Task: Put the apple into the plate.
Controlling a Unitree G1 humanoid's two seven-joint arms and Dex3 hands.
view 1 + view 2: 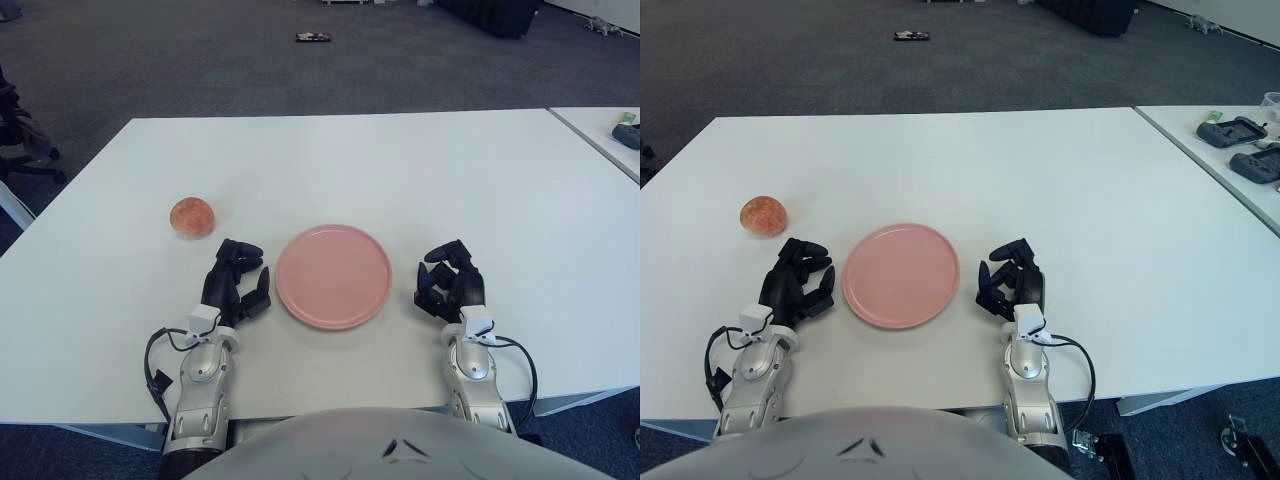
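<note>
Left eye view shows the apple (191,216) ungrasped, left of the bare pink plate (333,276); left hand (236,283) and right hand (450,282) curl loosely, holding nothing.

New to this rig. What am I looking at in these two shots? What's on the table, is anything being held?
Both pictures come from a stereo camera on a humanoid robot's head, looking down at a white table; they show the same scene from slightly different spots. The dark left hand shows left of the pink plate, the right hand to its right. Both have curled fingers and hold nothing. The apple sits on the table beyond the left hand, outside the bare plate. The grey curve at the bottom edge seems to be the robot's body.
</note>
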